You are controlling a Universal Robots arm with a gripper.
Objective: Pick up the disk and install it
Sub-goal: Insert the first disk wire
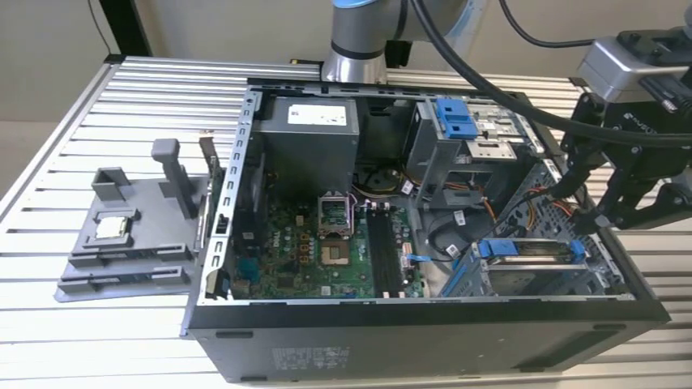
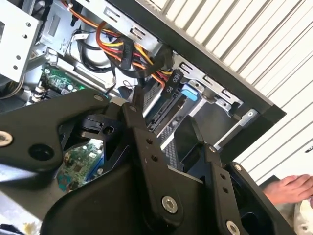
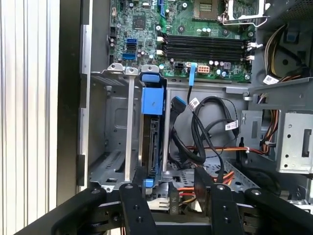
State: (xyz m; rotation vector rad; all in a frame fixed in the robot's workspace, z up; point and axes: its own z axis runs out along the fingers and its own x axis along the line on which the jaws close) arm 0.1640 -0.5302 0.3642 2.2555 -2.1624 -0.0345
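silver-grey disk, framed by a blue bracket, sits in the computer case's drive cage, ahead of my jaws, which stand apart and empty. the second wrist view catches a person's hand beyond the case.

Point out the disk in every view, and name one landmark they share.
Exterior view: the disk sits in the case's corner bay, at the exterior view's right, blue bracket showing.
First wrist view: edge-on, just beyond the fingers.
Second wrist view: its blue bracket shows past the fingers.
Shared landmark: the metal drive cage holding it.
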